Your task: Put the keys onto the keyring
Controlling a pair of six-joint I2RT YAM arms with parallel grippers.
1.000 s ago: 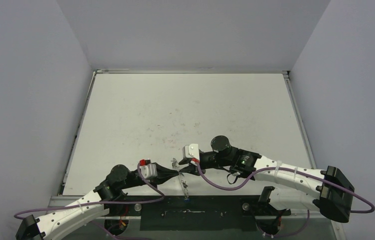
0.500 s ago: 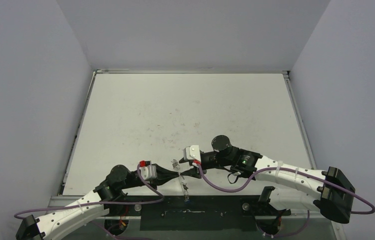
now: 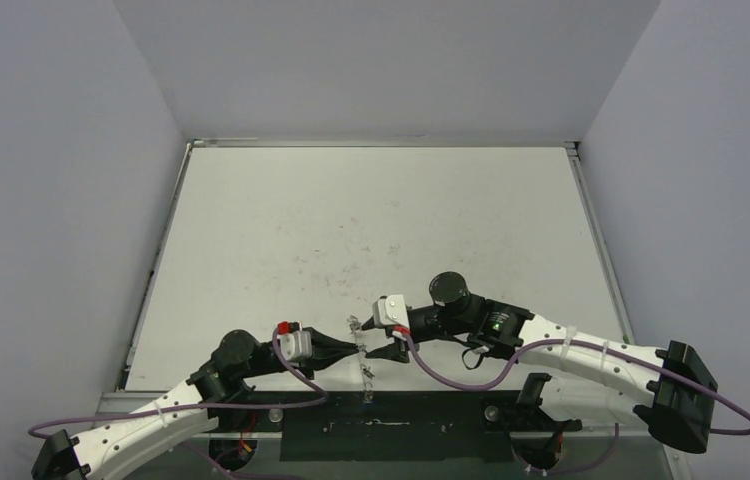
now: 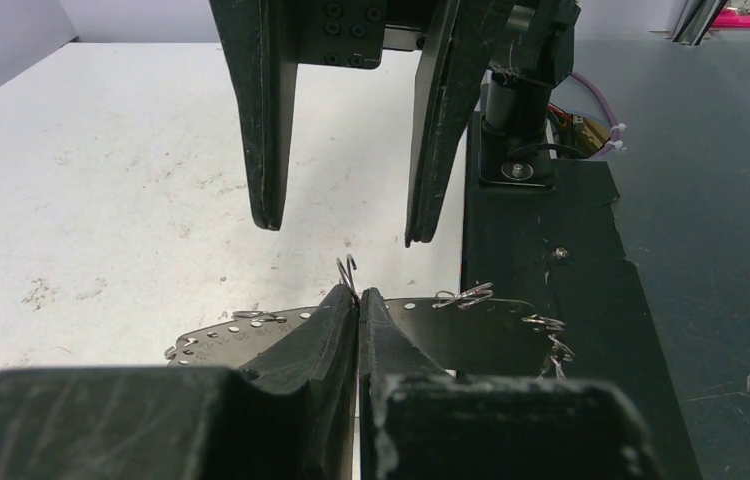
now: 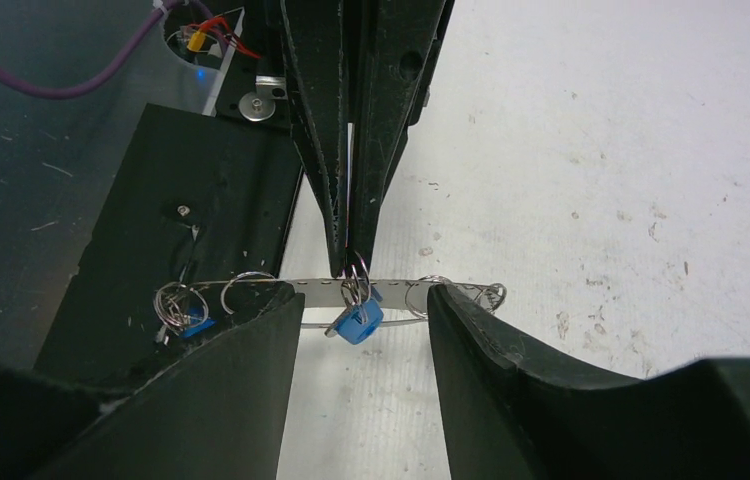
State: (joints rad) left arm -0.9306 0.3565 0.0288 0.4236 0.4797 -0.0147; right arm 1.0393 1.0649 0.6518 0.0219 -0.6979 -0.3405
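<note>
Two robot arms are shown in white shells with black joints, the left arm (image 3: pixel 141 425) and the right arm (image 3: pixel 591 355). A purple cable (image 5: pixel 51 90) is run along each. White camera blocks (image 3: pixel 296 345) marked with red are mounted at the wrists. A green light (image 3: pixel 492 323) is lit on the right arm. The right gripper (image 4: pixel 341 232) is fitted with black tapered fingers (image 4: pixel 266 110) and small screws (image 4: pixel 351 12).

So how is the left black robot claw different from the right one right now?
The left gripper is pinched shut on the thin silver metal keyring; the right gripper is open and holds nothing. The left gripper's tips meet at the ring's edge, while the right gripper's fingers sit on either side of a small blue-capped key hanging on the ring, without touching it. Both are black two-finger claws, and they point at each other.
</note>
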